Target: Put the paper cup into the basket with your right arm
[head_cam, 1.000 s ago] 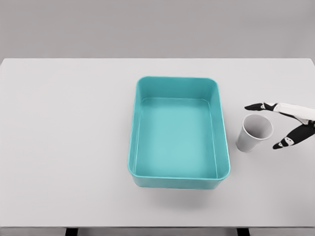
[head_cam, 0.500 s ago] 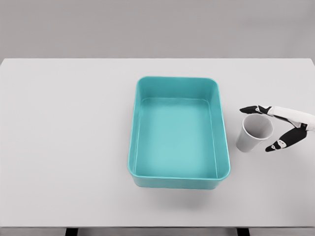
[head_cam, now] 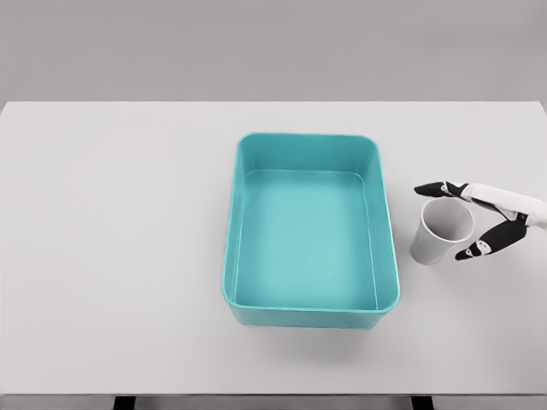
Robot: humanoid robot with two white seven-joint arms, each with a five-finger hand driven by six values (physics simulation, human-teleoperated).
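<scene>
White paper cup (head_cam: 441,231) stands upright on the table (head_cam: 111,213), right of centre, just beside the teal basket (head_cam: 310,312). Right hand (head_cam: 487,215) reaches in from the right edge, fingers (head_cam: 436,188) spread apart around the cup's rim, not clamped on it.

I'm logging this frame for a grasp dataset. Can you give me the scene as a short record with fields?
surface: white table
basket: teal, rectangular, empty, mid-table
paper cup: upright, open, on the table right of the basket, apart from it
right hand: enters from the right edge, fingers spread around the cup's rim, not visibly closed on it
left arm: out of view
task state: cup not yet in basket
</scene>
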